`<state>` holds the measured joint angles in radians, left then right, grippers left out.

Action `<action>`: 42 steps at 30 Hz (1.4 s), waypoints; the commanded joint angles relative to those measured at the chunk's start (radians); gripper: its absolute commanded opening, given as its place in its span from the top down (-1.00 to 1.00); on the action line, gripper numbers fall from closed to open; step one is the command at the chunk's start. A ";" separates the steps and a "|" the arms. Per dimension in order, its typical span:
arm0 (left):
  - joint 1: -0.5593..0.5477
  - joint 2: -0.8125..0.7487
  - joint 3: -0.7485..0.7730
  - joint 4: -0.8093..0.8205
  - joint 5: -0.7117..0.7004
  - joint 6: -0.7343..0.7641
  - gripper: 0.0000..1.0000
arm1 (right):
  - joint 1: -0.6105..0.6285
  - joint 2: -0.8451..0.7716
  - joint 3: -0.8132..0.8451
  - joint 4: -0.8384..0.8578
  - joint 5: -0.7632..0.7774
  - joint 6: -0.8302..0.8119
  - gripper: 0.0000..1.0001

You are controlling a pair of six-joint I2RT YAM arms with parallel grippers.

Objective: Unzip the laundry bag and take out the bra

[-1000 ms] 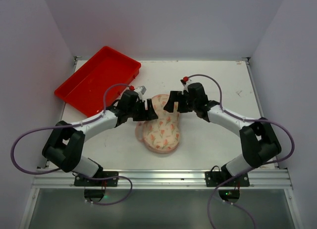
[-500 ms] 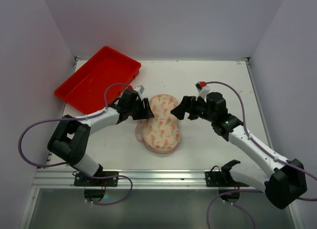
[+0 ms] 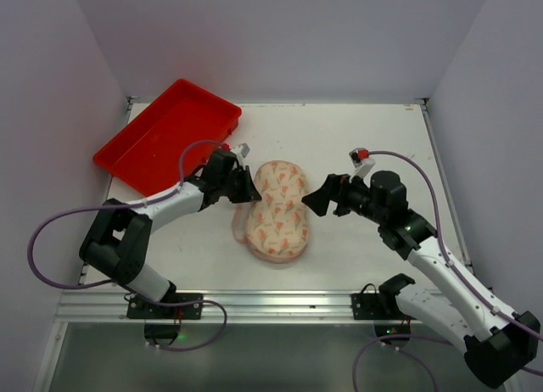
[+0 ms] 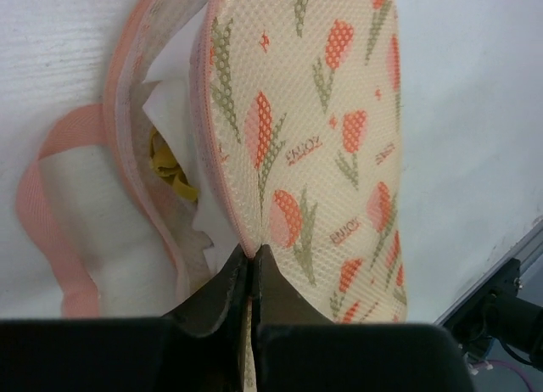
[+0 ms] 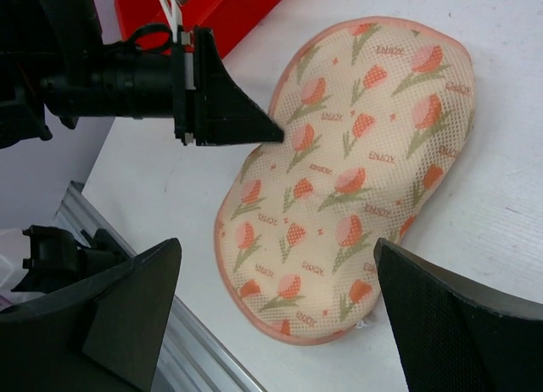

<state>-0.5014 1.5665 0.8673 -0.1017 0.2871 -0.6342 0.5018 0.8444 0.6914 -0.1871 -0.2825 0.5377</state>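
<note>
The laundry bag (image 3: 277, 212) is a cream pouch with orange tulip prints, lying mid-table. My left gripper (image 3: 247, 193) is shut on the pink zip edge of its upper shell (image 4: 254, 249), at the bag's left side. The shells stand apart there, showing white lining and a yellow scrap of fabric (image 4: 170, 167); I cannot tell whether that is the bra. A pink loop (image 4: 51, 214) lies beside the opening. My right gripper (image 3: 324, 198) hangs open to the right of the bag, touching nothing. The right wrist view shows the bag (image 5: 356, 171) and the left gripper (image 5: 233, 112).
A red plastic tray (image 3: 165, 137) sits at the back left, behind the left arm, and shows as a red corner (image 5: 212, 10) in the right wrist view. The aluminium rail (image 3: 271, 305) runs along the table's near edge.
My left gripper has shut onto the bag's upper zip edge. The right arm has drawn back to the right, away from the bag, still open.
</note>
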 commanded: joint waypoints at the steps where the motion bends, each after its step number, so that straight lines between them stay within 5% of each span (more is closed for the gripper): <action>1: 0.000 -0.071 0.073 -0.009 0.061 0.016 0.96 | 0.000 -0.039 -0.001 -0.051 0.014 -0.012 -0.95; 14: -0.239 0.097 0.438 -0.009 0.030 -0.084 0.76 | 0.000 -0.247 0.045 -0.192 0.208 -0.013 -0.96; 22: -0.404 0.348 0.725 0.068 0.095 -0.131 -0.21 | 0.000 -0.517 0.030 -0.244 0.453 0.001 -0.97; 23: -0.411 0.349 0.736 0.068 0.093 -0.125 -0.47 | 0.000 -0.540 0.022 -0.244 0.466 -0.001 -0.97; 27: -0.414 0.317 0.742 0.042 0.035 -0.082 -0.99 | 0.000 -0.633 0.004 -0.261 0.526 -0.007 -0.97; 32: -0.385 0.233 0.711 -0.088 -0.112 -0.035 -1.00 | 0.000 -0.657 -0.015 -0.261 0.556 -0.015 -0.97; 42: -0.212 -0.085 0.218 -0.164 -0.238 -0.111 -0.84 | 0.000 -0.506 -0.044 -0.232 0.419 -0.015 -0.97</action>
<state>-0.7399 1.5326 1.1709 -0.2077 0.1009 -0.7395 0.5018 0.2913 0.6720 -0.4477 0.1982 0.5304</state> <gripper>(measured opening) 0.928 0.986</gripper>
